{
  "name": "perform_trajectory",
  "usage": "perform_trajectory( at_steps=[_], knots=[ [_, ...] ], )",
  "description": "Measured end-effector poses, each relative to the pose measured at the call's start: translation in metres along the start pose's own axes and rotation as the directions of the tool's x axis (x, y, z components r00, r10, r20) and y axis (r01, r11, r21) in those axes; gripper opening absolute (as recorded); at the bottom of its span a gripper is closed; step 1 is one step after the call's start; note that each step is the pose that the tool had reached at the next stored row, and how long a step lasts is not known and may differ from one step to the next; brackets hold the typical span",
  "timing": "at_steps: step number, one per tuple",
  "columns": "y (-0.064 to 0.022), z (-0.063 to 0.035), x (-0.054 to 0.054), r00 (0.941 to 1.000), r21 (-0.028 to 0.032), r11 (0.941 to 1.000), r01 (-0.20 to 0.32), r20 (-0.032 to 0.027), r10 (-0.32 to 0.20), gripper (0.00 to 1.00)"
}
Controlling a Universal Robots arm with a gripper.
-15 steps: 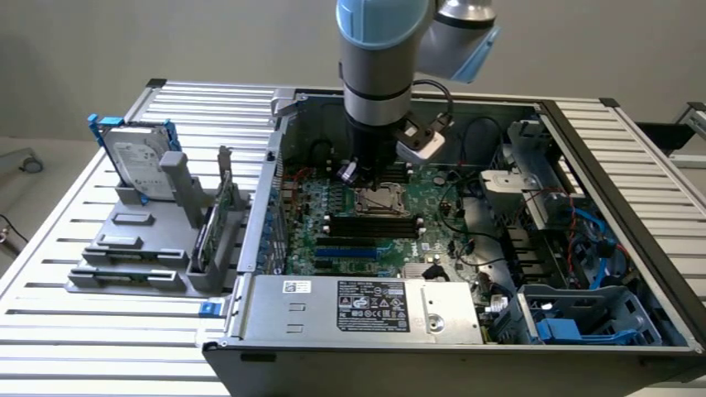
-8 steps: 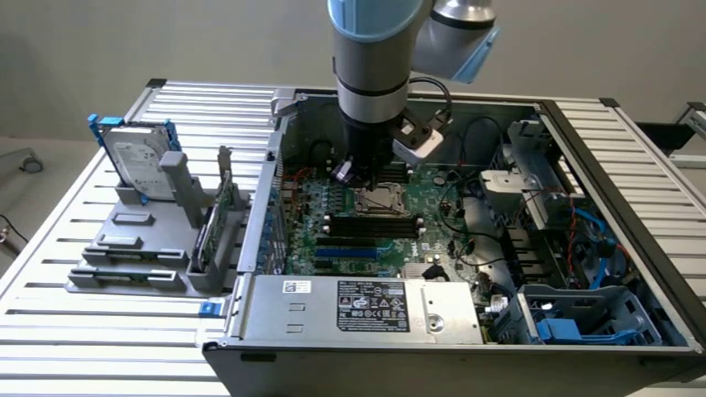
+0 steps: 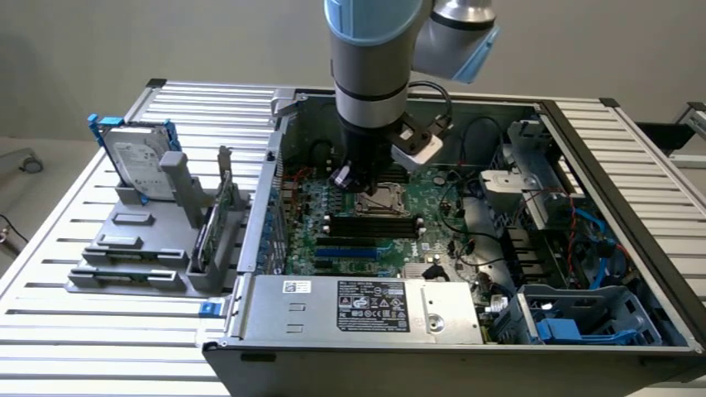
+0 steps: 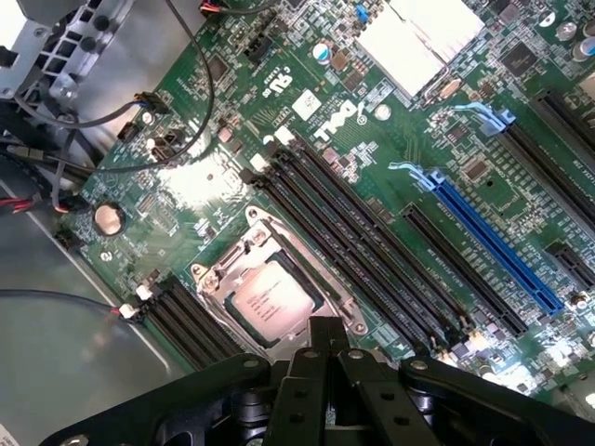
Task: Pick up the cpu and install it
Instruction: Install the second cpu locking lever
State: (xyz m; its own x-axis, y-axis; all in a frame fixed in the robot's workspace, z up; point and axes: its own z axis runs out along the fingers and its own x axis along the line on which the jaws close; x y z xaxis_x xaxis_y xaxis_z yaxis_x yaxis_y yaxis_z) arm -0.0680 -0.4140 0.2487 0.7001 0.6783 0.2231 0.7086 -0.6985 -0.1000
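CPU (image 4: 270, 302), one chip, sits in your motherboard socket (image 4: 223, 269); your gripper (image 4: 325, 339) hovers above it, fingers together.

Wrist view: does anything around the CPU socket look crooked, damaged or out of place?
Nothing stands out. The cpu lies flat and square inside its socket frame, the memory slots beside it look intact, and the shut end effector sits just above the chip.

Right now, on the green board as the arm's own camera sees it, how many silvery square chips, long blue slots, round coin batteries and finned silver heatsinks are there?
cpu (silvery square chip): 1
long blue slot: 1
coin battery: 1
finned silver heatsink: 1
Total: 4
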Motion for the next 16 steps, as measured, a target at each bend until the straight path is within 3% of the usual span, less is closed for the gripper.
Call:
perform_trajectory(
  at_steps=[4, 9, 16],
  knots=[
    [-0.0014, -0.001, -0.005, 1.0, -0.0011, 1.0, -0.007, -0.0014, 0.007, 0.11],
    [0.0024, -0.0033, -0.013, 0.9999, 0.002, 0.9999, -0.011, -0.0044, 0.011, 0.11],
    [0.0022, -0.0009, -0.014, 0.9998, 0.0006, 0.9998, -0.02, -0.0046, 0.02, 0.11]
  ],
)
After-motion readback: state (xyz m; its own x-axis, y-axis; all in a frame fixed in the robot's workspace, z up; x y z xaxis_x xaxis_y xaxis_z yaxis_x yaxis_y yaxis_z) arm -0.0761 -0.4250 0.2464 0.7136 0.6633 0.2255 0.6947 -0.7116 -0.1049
